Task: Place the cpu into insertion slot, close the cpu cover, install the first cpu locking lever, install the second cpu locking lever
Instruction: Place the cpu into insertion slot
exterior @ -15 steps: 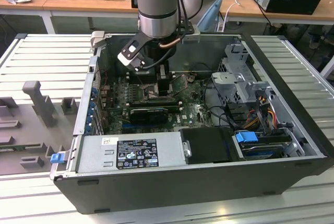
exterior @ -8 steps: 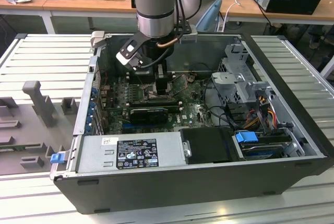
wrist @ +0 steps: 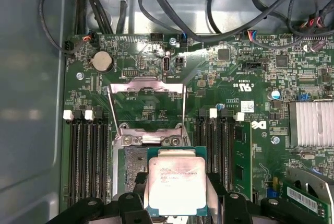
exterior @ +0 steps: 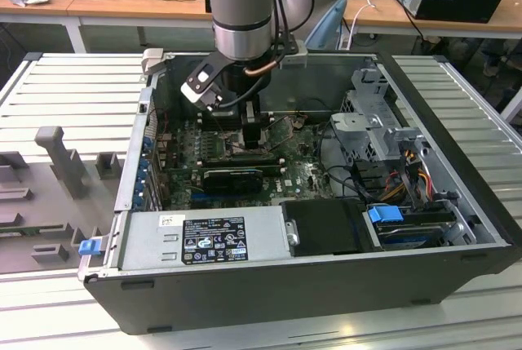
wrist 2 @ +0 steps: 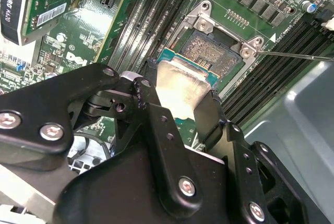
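**Chip held over the open socket**

The fingers are clamped on the cpu, gripping it by two opposite edges with its pale metal top facing both wrist cameras. The chip hangs tilted over the near part of the insertion slot and covers much of it; whether it touches the contacts cannot be told. Just beyond the slot the cpu cover stands swung open on its hinge, and the green motherboard shows through its window. Black memory slots with white clips run along both sides of the socket. A finned silver heatsink sits further off to one side; a round coin cell lies past the cover, and black cables loop along the case wall behind it. In the exterior view the arm reaches straight down into the open computer case — the case lies on its side on a slatted metal desk.
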Action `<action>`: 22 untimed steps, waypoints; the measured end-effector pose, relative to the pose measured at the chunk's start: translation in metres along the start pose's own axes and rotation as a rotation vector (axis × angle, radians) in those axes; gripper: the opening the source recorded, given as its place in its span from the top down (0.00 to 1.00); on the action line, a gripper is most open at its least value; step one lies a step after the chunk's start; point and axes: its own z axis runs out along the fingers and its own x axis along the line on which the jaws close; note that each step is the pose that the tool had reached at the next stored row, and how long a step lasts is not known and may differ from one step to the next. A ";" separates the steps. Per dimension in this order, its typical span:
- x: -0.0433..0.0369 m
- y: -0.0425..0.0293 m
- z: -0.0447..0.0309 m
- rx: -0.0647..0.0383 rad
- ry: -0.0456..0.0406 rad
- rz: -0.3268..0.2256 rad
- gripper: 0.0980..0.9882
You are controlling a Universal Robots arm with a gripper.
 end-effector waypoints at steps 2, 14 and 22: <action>0.0000 0.0000 0.0003 0.000 0.0000 0.000 0.52; 0.0000 -0.0019 0.0026 0.000 0.0002 0.000 0.52; 0.0053 -0.0042 0.0067 0.000 0.0002 0.000 0.52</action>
